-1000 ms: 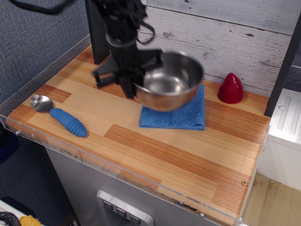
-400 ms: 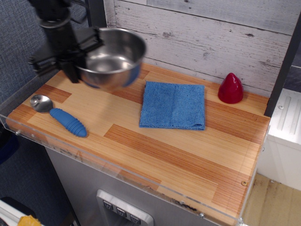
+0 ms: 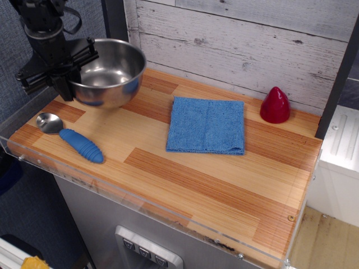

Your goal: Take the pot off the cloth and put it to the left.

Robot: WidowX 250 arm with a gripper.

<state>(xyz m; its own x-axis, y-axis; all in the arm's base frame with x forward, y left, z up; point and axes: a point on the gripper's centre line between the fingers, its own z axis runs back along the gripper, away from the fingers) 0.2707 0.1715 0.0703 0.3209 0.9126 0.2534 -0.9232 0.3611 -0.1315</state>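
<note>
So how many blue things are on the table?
2. The blue cloth lies flat in the middle, and the spoon with the blue handle lies at the front left, below the pot held in the gripper.

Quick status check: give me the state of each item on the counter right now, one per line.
pot: held at its left rim, off the cloth, at the counter's left end; empty and upright; whether it rests on the wood is unclear.
gripper: jaws shut on the pot's rim.
cloth: flat, bare, nothing on it.
spoon: lying flat near the front left edge, untouched.
red cone: upright by the back wall.
</note>
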